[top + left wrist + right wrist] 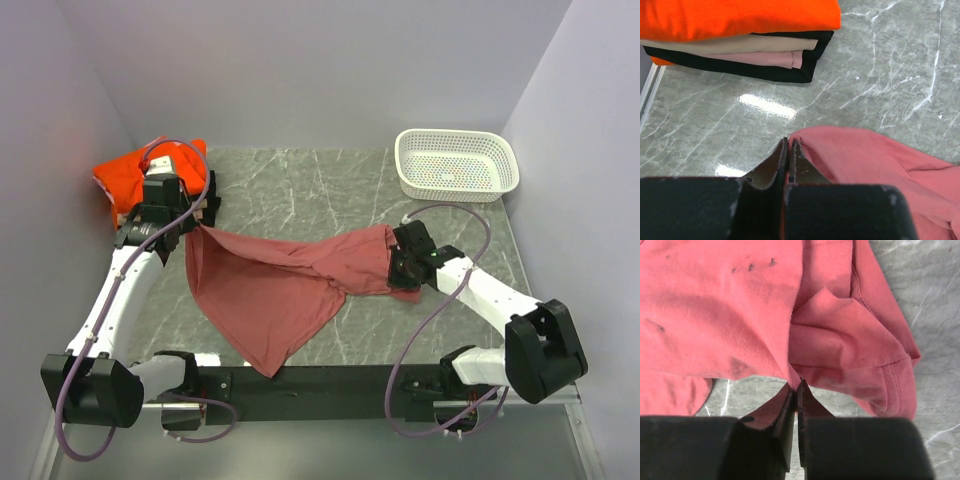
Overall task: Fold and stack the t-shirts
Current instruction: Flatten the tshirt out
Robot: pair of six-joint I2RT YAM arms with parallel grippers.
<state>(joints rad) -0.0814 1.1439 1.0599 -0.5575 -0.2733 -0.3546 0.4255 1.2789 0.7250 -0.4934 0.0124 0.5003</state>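
From above, the salmon shirt [280, 290] spanned between the left gripper [197, 226] and right gripper [396, 262], both clamped on its edges; uneven pulling could skew it. In the left wrist view the pinch was thin, near the folded stack [740, 35], and might slip. In the right wrist view bunched layers were caught, risking a crooked fold.

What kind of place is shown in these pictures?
Probably a robot test cell, not a home: plain walls enclose a marble-patterned table, with a left arm and a right arm bolted at its near edge.
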